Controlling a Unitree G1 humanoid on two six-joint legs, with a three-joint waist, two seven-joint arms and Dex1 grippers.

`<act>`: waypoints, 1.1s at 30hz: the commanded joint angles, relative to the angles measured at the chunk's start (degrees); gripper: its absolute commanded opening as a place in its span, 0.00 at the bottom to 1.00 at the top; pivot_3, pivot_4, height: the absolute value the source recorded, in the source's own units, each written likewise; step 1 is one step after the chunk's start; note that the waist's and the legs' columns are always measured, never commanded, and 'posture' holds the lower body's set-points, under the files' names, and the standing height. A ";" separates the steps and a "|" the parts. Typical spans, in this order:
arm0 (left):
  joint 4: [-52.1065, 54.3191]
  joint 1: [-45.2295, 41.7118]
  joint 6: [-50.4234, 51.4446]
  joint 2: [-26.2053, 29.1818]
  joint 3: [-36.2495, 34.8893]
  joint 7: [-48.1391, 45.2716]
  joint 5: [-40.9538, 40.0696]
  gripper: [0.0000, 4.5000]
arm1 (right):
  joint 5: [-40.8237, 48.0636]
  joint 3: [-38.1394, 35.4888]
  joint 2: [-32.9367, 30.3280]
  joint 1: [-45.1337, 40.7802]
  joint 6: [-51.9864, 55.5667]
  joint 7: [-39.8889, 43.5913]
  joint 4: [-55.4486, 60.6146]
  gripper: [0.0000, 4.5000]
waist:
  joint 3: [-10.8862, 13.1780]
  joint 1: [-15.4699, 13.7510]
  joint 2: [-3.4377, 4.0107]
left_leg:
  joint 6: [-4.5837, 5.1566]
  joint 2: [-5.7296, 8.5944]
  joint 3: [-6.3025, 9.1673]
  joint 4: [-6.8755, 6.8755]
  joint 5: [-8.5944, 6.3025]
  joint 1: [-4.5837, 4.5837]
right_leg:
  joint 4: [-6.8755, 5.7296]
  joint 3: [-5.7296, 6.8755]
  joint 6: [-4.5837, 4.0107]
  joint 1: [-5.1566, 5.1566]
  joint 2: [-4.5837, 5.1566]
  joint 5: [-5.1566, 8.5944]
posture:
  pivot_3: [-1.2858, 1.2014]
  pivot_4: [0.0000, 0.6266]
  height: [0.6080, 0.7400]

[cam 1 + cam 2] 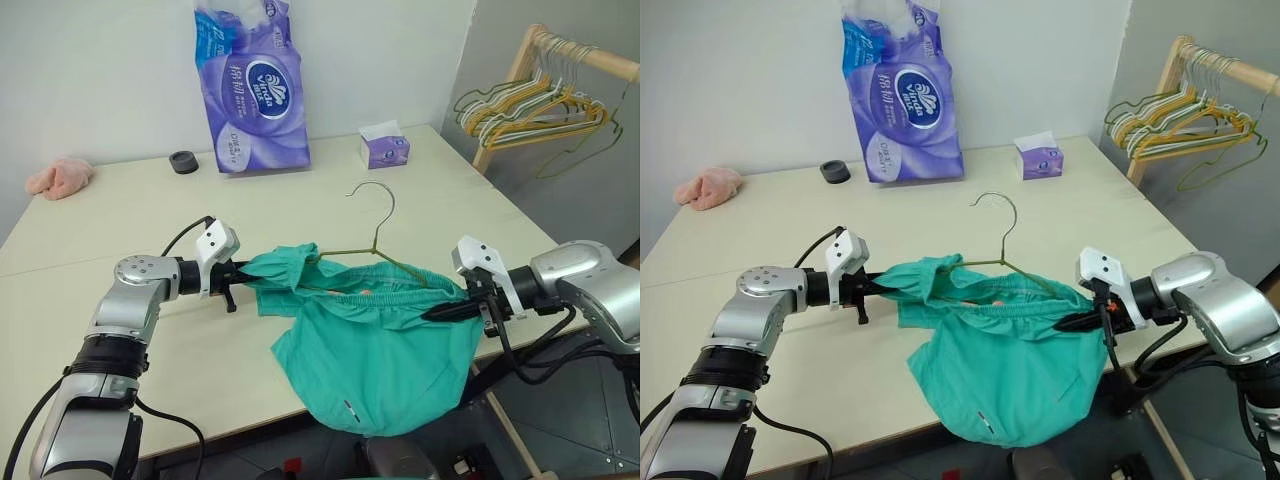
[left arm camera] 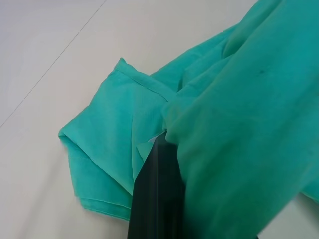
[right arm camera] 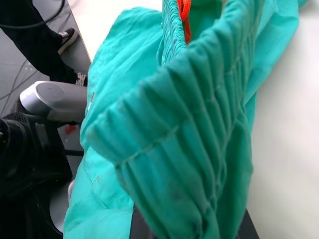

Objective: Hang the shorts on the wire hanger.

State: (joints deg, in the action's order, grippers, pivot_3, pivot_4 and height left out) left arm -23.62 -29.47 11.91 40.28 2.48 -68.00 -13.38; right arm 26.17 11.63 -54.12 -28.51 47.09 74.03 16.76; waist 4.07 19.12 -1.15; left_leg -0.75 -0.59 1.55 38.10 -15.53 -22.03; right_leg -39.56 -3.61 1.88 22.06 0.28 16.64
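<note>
Left gripper (image 1: 238,283): clamped on left side of shorts (image 1: 375,360).
Right gripper (image 1: 447,310): clamped on waistband.
Risk: wire hanger (image 1: 375,243), between both, could be tipped out by uneven pulling.

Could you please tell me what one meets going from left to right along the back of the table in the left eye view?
pink cloth → small black ring → purple tissue-roll pack → small purple tissue box → bunch of hangers on the wooden rail
</note>
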 commanded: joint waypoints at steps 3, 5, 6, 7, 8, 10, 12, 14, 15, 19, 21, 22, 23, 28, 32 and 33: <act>4.51 1.68 0.07 -0.84 -2.24 2.88 -1.09 0.01 | 1.13 -2.32 0.68 -1.71 -0.03 -1.85 0.54 0.00 | 0.00 -0.07 0.00 | 0.00 0.00 0.00 0.00 0.00 0.00 | 0.00 -0.01 0.00 0.00 0.00 0.00 | 0.38 0.05 1.00; 6.07 1.83 2.23 -0.93 -2.65 2.04 -2.76 0.01 | 1.12 -2.03 1.22 -1.83 0.16 -2.63 0.52 0.00 | 0.00 -0.19 -0.01 | 0.00 0.00 0.00 0.00 0.00 -0.02 | 0.00 -0.01 0.00 0.00 0.00 0.00 | 0.38 0.05 1.00; 6.35 1.96 2.96 -0.88 -2.82 2.51 -2.82 0.08 | 1.07 -1.95 1.48 -1.95 0.25 -2.98 0.37 0.00 | 0.00 -0.16 -0.01 | 0.00 0.00 0.00 0.01 0.00 -0.02 | 0.00 0.00 0.00 0.00 0.00 0.00 | 0.38 0.05 1.00; 6.64 2.19 3.61 -0.73 -2.77 2.57 -2.90 0.11 | 1.04 -1.95 1.72 -2.06 0.32 -3.27 0.22 0.00 | 0.00 -0.15 0.00 | 0.00 0.00 0.00 0.01 0.00 -0.02 | 0.00 -0.01 0.00 0.00 0.00 0.00 | 0.38 0.05 1.00; 7.07 2.98 2.96 -0.34 -2.29 2.56 -2.23 0.16 | 1.02 -1.95 1.99 -2.23 0.47 -3.60 0.02 0.00 | 0.00 -0.12 0.00 | 0.00 0.00 -0.01 0.00 0.00 -0.01 | 0.00 -0.01 0.00 0.00 0.00 0.00 | 0.38 0.05 1.00; 7.65 4.15 1.33 -0.17 -2.04 3.51 -1.12 0.29 | 1.04 -1.96 2.27 -2.38 0.63 -3.92 -0.15 0.00 | 0.00 -0.07 0.01 | 0.00 0.00 -0.01 0.00 0.00 0.00 | 0.00 -0.02 0.00 0.00 0.00 0.00 | 0.38 0.05 1.00; 7.69 4.69 -0.22 -0.40 -2.42 5.26 -0.24 0.43 | 1.07 -1.95 2.39 -2.42 0.74 -4.07 -0.14 0.00 | 0.00 -0.07 0.01 | 0.00 -0.01 -0.01 -0.01 0.00 0.01 | -0.01 -0.02 0.00 0.00 0.00 0.00 | 0.38 0.06 1.00; 6.98 5.26 -2.77 -0.07 -2.62 6.87 1.21 0.56 | 1.13 -2.03 2.52 -2.31 0.85 -4.46 -0.15 0.00 | 0.00 -0.13 0.00 | 0.00 -0.01 0.01 -0.01 0.00 0.00 | -0.01 -0.01 0.00 0.00 0.00 0.00 | 0.38 0.06 1.00; 5.50 5.81 -5.06 0.52 -3.32 8.60 2.42 0.63 | 1.30 -2.33 2.97 -2.25 1.24 -5.17 -0.33 0.00 | 0.00 -0.20 0.00 | 0.00 0.00 0.00 -0.01 0.00 -0.01 | 0.00 -0.01 0.00 0.00 0.00 0.00 | 0.38 0.06 1.00; 0.68 7.14 -9.69 2.42 -6.97 13.47 3.83 0.63 | 1.55 -3.29 4.20 -2.00 2.49 -7.58 -1.15 0.00 | 0.00 0.00 0.00 | 0.00 0.00 -0.01 -0.01 0.00 0.00 | 0.00 -0.03 0.00 0.00 0.01 0.00 | 0.37 0.06 1.00; -0.60 7.99 -9.06 3.24 -10.22 15.36 2.34 0.63 | 1.62 -4.01 4.74 -1.60 3.80 -9.46 -1.83 0.00 | 0.00 0.05 0.01 | 0.00 -0.02 0.00 -0.02 0.00 0.00 | -0.01 -0.01 0.00 0.01 0.00 0.00 | 0.37 0.06 1.00; 0.16 8.49 -7.96 3.32 -11.19 15.19 1.13 0.63 | 1.73 -4.37 4.98 -1.41 4.57 -10.27 -2.05 0.00 | 0.00 0.06 0.00 | 0.00 -0.01 0.00 -0.03 0.00 0.00 | -0.01 -0.01 0.00 0.03 0.00 0.00 | 0.37 0.06 1.00; 1.71 9.11 -6.75 3.22 -11.85 14.60 -0.16 0.63 | 2.08 -4.81 5.16 -1.17 5.55 -10.87 -2.12 0.00 | 0.00 0.05 0.00 | 0.01 -0.02 0.00 -0.03 0.00 -0.01 | -0.01 -0.01 0.00 0.03 0.00 0.00 | 0.37 0.06 1.00; 19.67 12.13 8.83 3.06 -11.52 7.65 -12.12 0.75 | 3.51 -8.44 5.65 2.04 10.08 -15.88 -1.24 0.00 | 0.00 -0.72 -0.02 | 0.00 0.08 0.00 0.03 0.00 -0.10 | 0.03 0.02 0.00 0.00 0.15 0.00 | 0.37 0.07 1.00; 31.59 9.14 18.94 2.43 -8.56 5.99 -19.18 1.00 | 4.63 -13.53 5.64 7.86 12.60 -20.48 2.84 0.00 | 0.02 -1.25 0.01 | 0.00 0.14 -0.04 0.07 0.00 -0.14 | 0.04 -0.02 0.01 -0.01 0.17 0.00 | 0.36 0.09 1.00; 33.29 7.95 20.87 2.36 -7.62 5.37 -20.58 1.00 | 4.94 -15.17 5.78 9.78 12.92 -21.73 4.26 0.00 | 0.03 -1.21 0.02 | 0.00 0.14 -0.05 0.07 0.00 -0.14 | 0.04 -0.02 0.02 -0.01 0.15 0.01 | 0.35 0.09 1.00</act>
State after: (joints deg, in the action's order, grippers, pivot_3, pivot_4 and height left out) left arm 5.64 -19.66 29.92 42.47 -5.64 -61.71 -30.84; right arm 29.83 0.50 -48.28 -19.35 59.61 54.14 17.65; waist 4.10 17.91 -1.13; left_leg -0.74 -0.46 1.47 38.16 -15.53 -22.14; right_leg -39.51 -3.67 1.91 22.05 0.34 16.65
